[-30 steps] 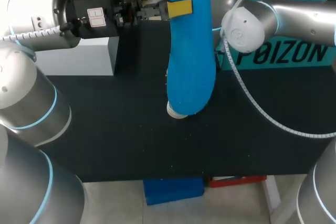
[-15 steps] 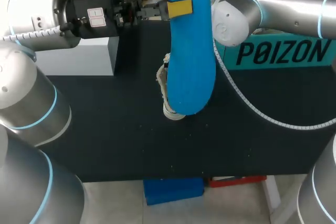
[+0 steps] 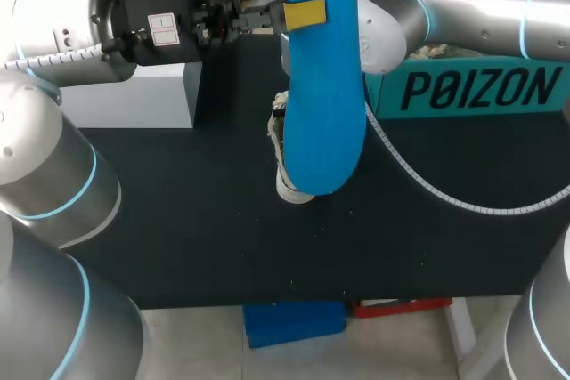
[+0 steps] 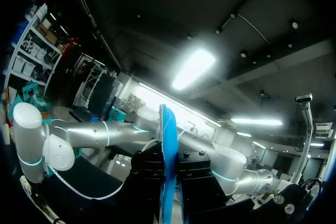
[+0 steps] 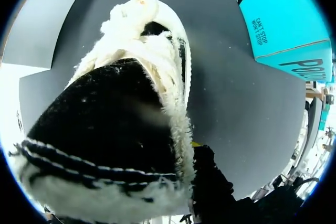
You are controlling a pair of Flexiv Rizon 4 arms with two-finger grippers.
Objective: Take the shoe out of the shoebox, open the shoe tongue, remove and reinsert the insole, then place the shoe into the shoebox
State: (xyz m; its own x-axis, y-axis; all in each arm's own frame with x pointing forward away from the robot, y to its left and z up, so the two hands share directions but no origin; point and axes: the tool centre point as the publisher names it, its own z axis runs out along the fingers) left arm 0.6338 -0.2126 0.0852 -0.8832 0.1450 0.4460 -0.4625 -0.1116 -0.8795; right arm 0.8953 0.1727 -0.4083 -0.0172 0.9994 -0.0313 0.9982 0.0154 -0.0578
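Left gripper [image 4: 169,170] is clamped on the long smooth blue foam insole [image 3: 325,104], held over the fuzzy white fleece shoe [image 5: 157,61]; can't tell on the right gripper [image 5: 195,153].

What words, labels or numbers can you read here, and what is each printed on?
"POIZON": side of the teal shoebox, head view.
"CAN'T STOP WON'T STOP": the same shoebox, right wrist view.
Too small to read: the white label on the left arm.

A matte black table [image 3: 196,220] carries a white block [image 3: 134,95] toward its far left.
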